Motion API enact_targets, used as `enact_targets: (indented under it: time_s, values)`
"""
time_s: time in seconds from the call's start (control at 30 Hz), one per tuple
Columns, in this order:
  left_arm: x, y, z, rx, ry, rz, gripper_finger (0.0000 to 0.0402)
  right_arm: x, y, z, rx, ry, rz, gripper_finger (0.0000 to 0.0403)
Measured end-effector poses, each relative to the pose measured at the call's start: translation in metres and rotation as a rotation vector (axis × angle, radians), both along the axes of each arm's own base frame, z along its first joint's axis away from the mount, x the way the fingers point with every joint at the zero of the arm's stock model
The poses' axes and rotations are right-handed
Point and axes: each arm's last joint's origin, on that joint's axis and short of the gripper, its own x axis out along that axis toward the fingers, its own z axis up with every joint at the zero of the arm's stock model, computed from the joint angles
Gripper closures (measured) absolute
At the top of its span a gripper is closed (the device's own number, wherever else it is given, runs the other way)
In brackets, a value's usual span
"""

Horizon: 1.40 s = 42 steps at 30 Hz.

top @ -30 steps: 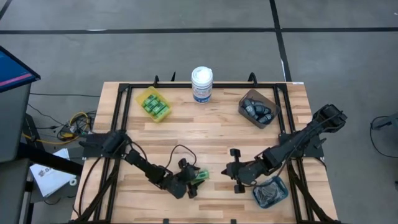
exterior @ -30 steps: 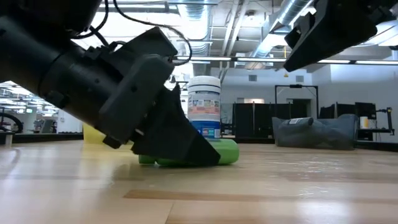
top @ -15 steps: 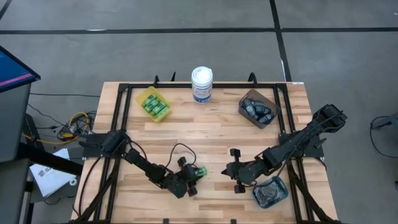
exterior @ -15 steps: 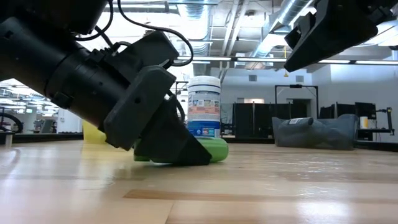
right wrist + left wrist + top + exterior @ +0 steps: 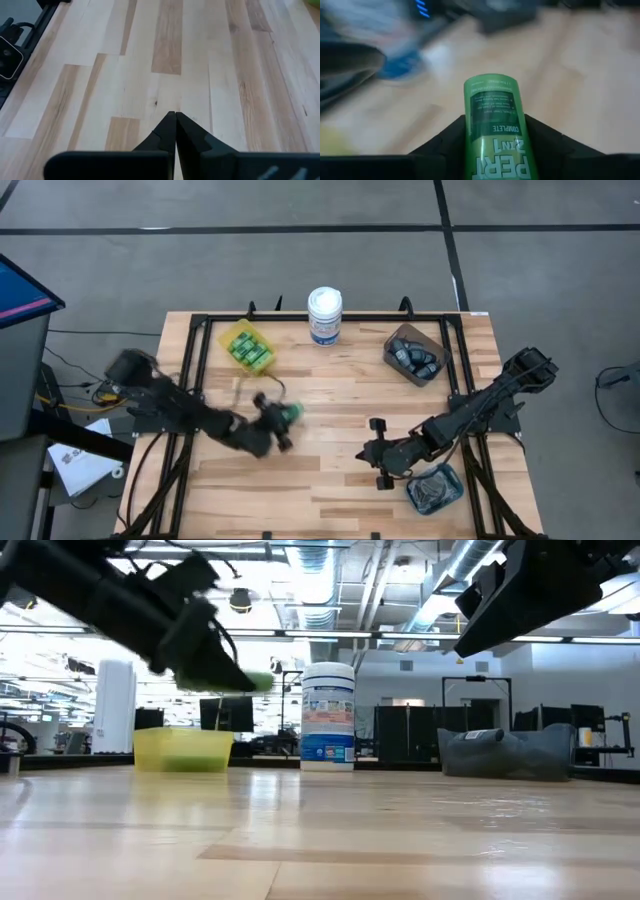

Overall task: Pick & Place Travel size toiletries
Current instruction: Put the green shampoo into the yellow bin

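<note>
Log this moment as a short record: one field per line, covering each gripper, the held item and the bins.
left gripper: shut on green mini bottle, lifted off the table
right gripper: shut, empty, raised over bare wood beside the teal bin
yellow bin: holds green bottles
brown bin: holds dark blue-grey bottles
white tub: upright at the far edge

Along the table's [image 5: 340, 395] far edge, from left to right: a bin of mini bottles [image 5: 246, 348], a tub [image 5: 324, 315], a bin of oblong bottles [image 5: 414, 354]. At the near right corner, a third bin [image 5: 434, 487]. Left of centre, above the table, left gripper [image 5: 283, 423] clamping a mini bottle [image 5: 291, 412]. Right of centre, right gripper [image 5: 377, 452], fingers together.
</note>
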Motion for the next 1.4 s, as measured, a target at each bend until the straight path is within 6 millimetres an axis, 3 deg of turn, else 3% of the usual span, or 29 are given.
enact_targets:
  time_s: [0.2, 0.3, 0.47, 0.83, 1.03, 1.4]
  values:
    - [-0.058, 0.067, 0.02, 0.065, -0.122, 0.249, 0.0237, 0.001, -0.002, 0.0, -0.002, 0.001, -0.008, 0.0402]
    - [-0.083, 0.096, 0.021, 0.062, -0.174, 0.368, 0.0237, 0.002, -0.004, 0.0, -0.005, 0.004, -0.014, 0.0402]
    - [-0.106, 0.131, 0.02, 0.037, -0.217, 0.458, 0.024, 0.004, -0.008, 0.0, -0.005, 0.003, -0.028, 0.0402]
    - [-0.109, 0.178, 0.013, -0.013, -0.197, 0.49, 0.0238, 0.01, -0.02, 0.0, -0.005, 0.004, -0.073, 0.0402]
    - [-0.103, 0.189, -0.006, -0.043, -0.102, 0.515, 0.0238, 0.01, -0.02, 0.0, -0.024, 0.004, -0.054, 0.0402]
    - [-0.095, 0.2, -0.018, -0.048, -0.11, 0.492, 0.0215, 0.01, -0.02, 0.0, -0.023, 0.003, -0.056, 0.0402]
